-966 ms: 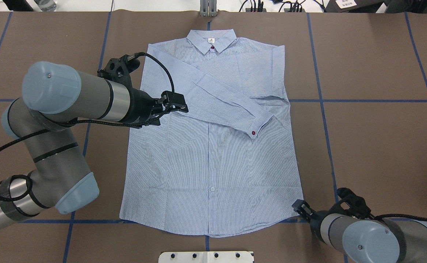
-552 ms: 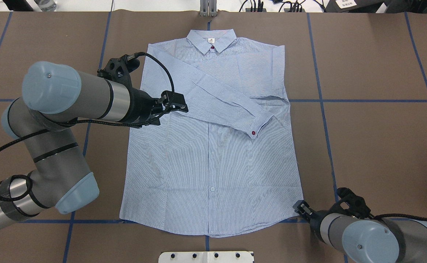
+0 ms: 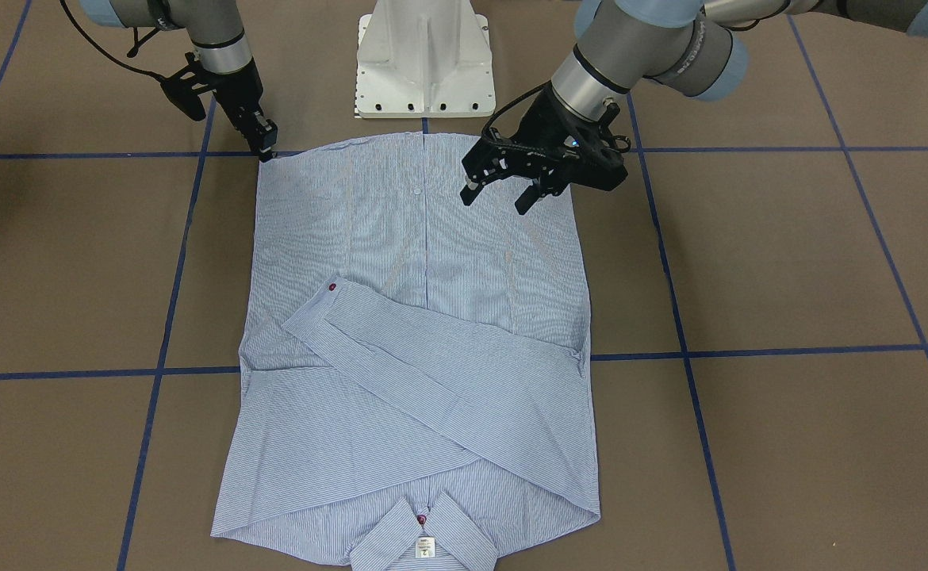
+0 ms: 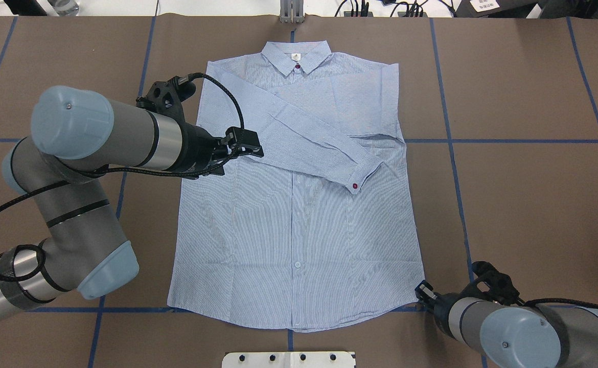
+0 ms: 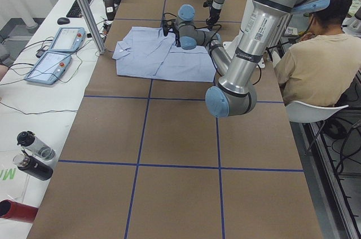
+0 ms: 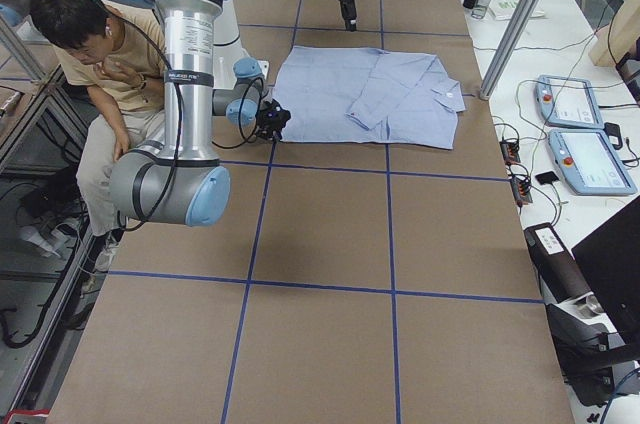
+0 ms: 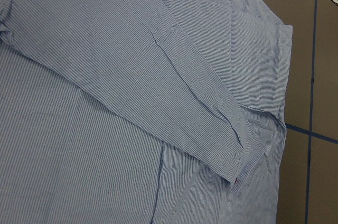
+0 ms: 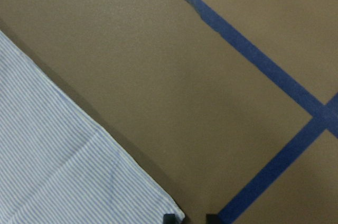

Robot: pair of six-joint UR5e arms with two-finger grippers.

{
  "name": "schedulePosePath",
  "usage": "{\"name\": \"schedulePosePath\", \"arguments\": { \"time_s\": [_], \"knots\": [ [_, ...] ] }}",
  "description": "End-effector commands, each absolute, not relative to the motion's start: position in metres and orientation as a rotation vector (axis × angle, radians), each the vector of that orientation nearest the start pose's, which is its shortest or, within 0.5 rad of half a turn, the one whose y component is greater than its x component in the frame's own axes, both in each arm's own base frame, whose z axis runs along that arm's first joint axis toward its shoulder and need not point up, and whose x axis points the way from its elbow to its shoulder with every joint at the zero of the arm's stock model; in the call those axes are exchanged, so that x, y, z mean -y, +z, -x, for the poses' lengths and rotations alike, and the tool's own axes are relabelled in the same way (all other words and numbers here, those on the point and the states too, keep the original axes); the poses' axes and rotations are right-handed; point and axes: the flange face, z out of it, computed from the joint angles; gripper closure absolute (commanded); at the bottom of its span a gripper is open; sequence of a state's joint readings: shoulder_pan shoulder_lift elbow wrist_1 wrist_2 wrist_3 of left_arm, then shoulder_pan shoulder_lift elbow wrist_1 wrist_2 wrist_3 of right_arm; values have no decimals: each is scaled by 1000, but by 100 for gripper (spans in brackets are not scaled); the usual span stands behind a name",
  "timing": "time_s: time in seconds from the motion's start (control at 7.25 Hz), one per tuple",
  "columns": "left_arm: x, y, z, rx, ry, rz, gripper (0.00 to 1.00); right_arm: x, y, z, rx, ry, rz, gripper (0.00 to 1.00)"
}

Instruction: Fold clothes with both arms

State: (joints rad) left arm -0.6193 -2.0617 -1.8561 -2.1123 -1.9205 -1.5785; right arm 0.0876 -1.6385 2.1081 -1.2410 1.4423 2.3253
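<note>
Wide open and holding nothing, the black two-finger left gripper [image 3: 495,203] hangs above the left half of the light blue, finely white-striped button-up shirt [image 4: 299,225]. The left wrist view shows mostly striped cloth beneath it. The shirt lies flat, front up, on the brown paper-covered table [image 4: 534,204] marked with blue tape lines [image 4: 529,141]. Its long axis runs straight away from the robot, with the collar [image 4: 295,57] at the far end and the hem [image 4: 299,323] at the near end. One long sleeve [image 4: 304,138] is folded slantwise across the chest and ends in a cuff with a red button [image 4: 355,186]; the other sleeve [image 4: 370,107] is folded in beneath it. Further right, the black right gripper [image 8: 189,220] sits low at the right hem corner [image 8: 166,208]. Its fingertips [image 8: 170,220] stand a little apart with the corner's tip just at the gap, and I judge that nothing is pinched yet. The coming move probably turns on the hem. The right gripper is already at its corner, while the left hem corner [image 4: 174,304] lies well back toward the robot from the left gripper, along the shirt's left edge. The left arm is the nearer one to it, so it would likely have to draw back and drop before both can carry the hem toward the collar.
</note>
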Motion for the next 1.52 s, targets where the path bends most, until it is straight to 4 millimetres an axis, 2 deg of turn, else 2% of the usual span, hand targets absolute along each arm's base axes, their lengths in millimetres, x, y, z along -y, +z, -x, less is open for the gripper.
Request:
{"name": "schedulePosePath", "arguments": {
  "time_s": [0.0, 0.41, 0.69, 0.83, 0.97, 1.38],
  "knots": [
    [427, 189, -427, -1335, -301, -109, 2, 187, 405, 445, 822, 848, 154, 100],
    [426, 189, -425, -1336, -305, -110, 2, 190, 392, 431, 845, 855, 164, 100],
    [424, 198, -422, -1325, -312, -106, 2, 190, 399, 433, 832, 854, 160, 100],
    [424, 198, -422, -1325, -312, -106, 2, 190, 401, 440, 832, 856, 149, 32],
    [423, 202, -422, -1320, -312, -103, 2, 190, 403, 443, 830, 857, 148, 22],
    [423, 202, -423, -1320, -312, -103, 2, 189, 408, 446, 820, 879, 150, 23]
  ]
}}
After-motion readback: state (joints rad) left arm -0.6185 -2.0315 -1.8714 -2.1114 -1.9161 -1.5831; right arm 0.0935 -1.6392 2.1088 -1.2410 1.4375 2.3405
